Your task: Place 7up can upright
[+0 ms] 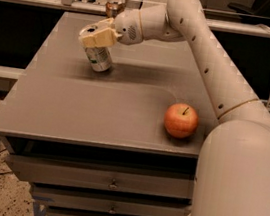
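The 7up can (100,59), silvery-white with faint green print, is at the back left of the grey table (73,113). It leans, its top tilted to the left, with its lower end at the table surface. My gripper (98,37) reaches in from the right and its cream fingers (92,39) are closed around the can's upper end.
A red-orange apple (180,120) sits on the table's right front part. An orange-brown can (113,7) stands at the table's back edge, just behind my wrist. My arm spans the right side of the table. Drawers lie below the front edge.
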`<move>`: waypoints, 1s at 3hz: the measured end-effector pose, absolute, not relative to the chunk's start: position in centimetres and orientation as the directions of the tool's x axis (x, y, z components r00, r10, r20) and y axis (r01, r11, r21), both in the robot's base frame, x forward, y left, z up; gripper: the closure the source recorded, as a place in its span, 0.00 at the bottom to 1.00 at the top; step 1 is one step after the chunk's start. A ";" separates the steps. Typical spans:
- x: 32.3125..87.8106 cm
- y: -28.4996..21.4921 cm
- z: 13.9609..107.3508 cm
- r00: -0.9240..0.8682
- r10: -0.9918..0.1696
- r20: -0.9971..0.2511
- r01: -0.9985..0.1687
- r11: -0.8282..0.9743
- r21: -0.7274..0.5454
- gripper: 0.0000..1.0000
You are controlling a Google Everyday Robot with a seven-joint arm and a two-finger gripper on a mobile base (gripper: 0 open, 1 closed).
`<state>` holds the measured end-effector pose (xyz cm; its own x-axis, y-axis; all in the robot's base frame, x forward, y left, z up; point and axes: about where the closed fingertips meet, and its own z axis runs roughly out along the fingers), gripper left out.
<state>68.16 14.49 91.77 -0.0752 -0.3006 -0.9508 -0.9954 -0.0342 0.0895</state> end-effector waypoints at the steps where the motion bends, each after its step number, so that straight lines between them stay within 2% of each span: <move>1: 68.2 14.5 91.8 -0.075 -0.301 -0.951 -0.995 -0.034 0.090 1.00; 2: 68.2 14.5 91.8 -0.075 -0.301 -0.951 -0.995 -0.034 0.090 0.82; 3: 68.2 14.5 91.8 -0.075 -0.301 -0.951 -0.995 -0.034 0.090 0.59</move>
